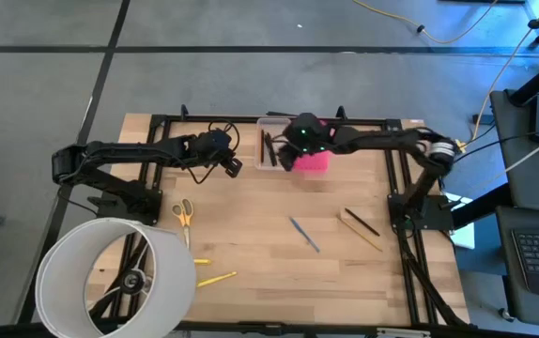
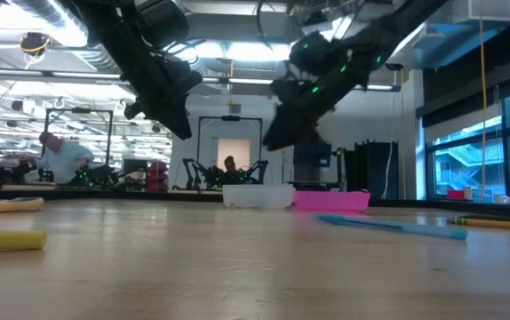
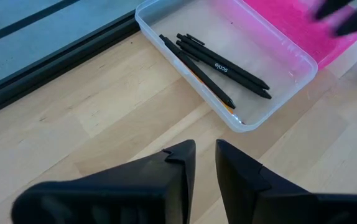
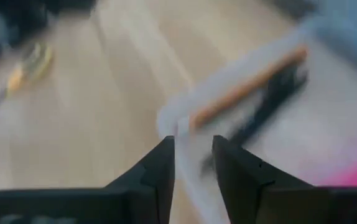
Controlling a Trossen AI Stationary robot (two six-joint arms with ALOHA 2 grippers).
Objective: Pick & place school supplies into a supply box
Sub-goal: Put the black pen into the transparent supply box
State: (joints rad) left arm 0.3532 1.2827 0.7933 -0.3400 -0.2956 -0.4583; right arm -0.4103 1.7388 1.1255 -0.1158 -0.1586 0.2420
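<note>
The clear supply box (image 1: pixel 271 146) sits at the table's far edge, with its pink lid (image 1: pixel 313 162) lying flat beside it on the right. Black pens (image 3: pixel 219 65) and an orange-brown pencil (image 4: pixel 247 87) lie inside it. My right gripper (image 4: pixel 194 155) hovers over the box, open by a narrow gap and empty. My left gripper (image 3: pixel 204 154) hangs just left of and nearer than the box, also narrowly open and empty. On the table lie the yellow-handled scissors (image 1: pixel 184 212), two yellow markers (image 1: pixel 216 278), a blue-grey pen (image 1: pixel 303 233) and a thin tan pencil with a black pen (image 1: pixel 362 222) along it.
A big white lampshade overhangs the table's near left corner, close to the markers. Black frame rails (image 1: pixel 410 225) run along the table's left, far and right sides. People sit in the room beyond the far edge (image 2: pixel 59 160).
</note>
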